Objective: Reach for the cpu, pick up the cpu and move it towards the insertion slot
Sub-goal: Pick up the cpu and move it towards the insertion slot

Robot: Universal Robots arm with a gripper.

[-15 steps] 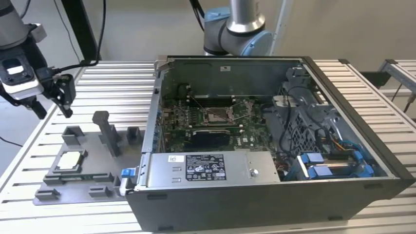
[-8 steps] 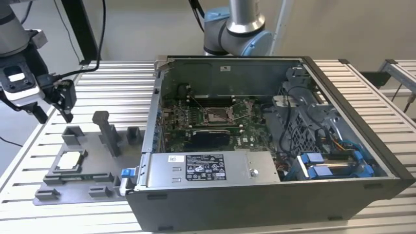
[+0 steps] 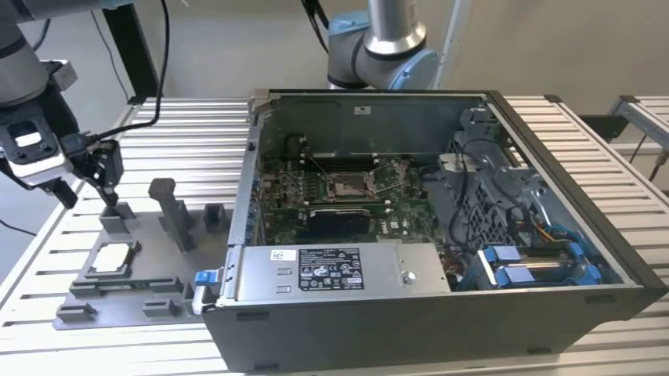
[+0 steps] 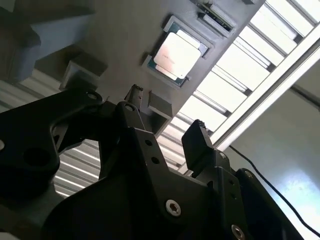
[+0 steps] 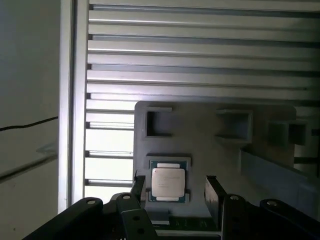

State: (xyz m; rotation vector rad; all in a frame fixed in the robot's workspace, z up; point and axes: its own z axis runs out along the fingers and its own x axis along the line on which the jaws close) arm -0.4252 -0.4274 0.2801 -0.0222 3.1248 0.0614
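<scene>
Exterior view shows the counter (image 3: pixel 157 133) bearing the open computer case (image 3: pixel 439 313) with the insertion slot (image 3: pixel 350 186) inside, the grey fixture plate (image 3: pixel 157 266) beside it, and the tool (image 3: pixel 87 194), fingers apart and empty, hovering above the seated cpu (image 3: pixel 113 257); reach judged in hand, and a grasp calls for straddling the chip squarely.

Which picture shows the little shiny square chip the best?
The first wrist view: the cpu faces the camera squarely. The second wrist view shows it at a slant; the exterior view shows it far off.
</scene>
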